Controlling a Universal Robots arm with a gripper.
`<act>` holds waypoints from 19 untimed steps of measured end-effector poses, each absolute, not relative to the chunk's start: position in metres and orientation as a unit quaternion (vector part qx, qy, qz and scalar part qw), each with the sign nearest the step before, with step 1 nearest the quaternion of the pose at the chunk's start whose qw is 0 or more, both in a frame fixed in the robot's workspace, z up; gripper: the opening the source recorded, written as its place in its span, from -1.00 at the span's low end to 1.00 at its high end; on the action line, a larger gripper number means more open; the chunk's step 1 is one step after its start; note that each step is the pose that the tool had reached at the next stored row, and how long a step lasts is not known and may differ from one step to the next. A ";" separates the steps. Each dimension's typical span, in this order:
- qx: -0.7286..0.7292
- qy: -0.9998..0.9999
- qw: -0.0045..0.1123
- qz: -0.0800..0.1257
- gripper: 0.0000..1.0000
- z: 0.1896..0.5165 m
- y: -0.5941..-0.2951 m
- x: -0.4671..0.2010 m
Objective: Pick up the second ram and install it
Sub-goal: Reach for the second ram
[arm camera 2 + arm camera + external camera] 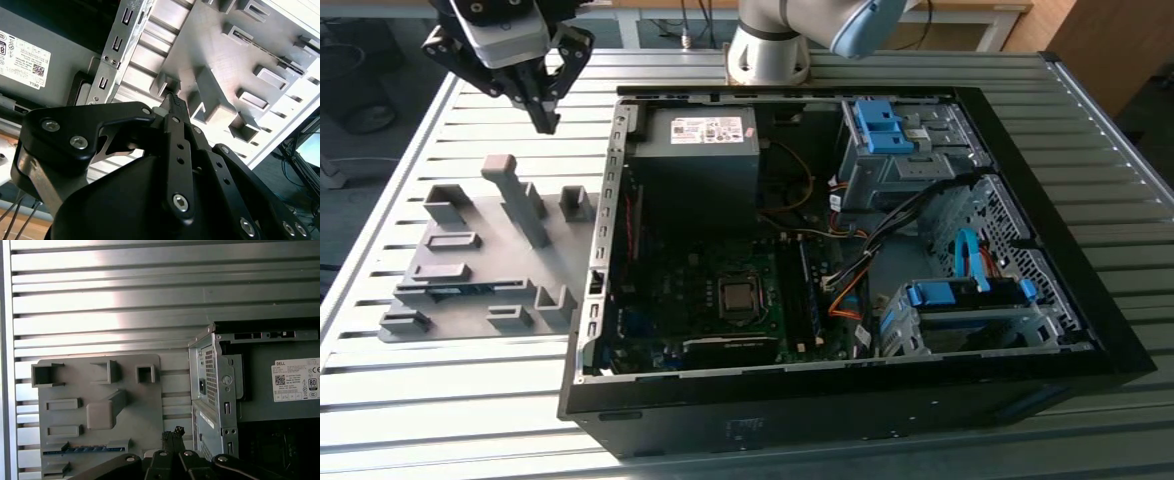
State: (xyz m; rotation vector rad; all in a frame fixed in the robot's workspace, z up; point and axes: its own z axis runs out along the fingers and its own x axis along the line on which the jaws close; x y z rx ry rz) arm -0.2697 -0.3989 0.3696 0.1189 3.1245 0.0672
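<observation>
Grey moulded plastic fixture plate [480, 250] beside the open black computer case [854, 410] carries the second ram [460, 290], a thin blue-green circuit-board stick lying in a slot toward the plate's end farthest from the black metal gripper [544, 122]. That gripper hovers above the plate's other end, fingertips pinched together, holding nothing. I'd judge it must spread, line up lengthwise with the stick and descend squarely. A pale printed sticker [297, 380] marks the grey power supply box [260, 390].

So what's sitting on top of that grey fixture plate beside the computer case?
Raised grey blocks and the second ram, held between low ones. Whatever lies under the ram is covered.
</observation>
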 end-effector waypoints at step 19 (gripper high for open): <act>0.038 0.999 0.006 0.021 -0.79 0.368 -0.399 -0.280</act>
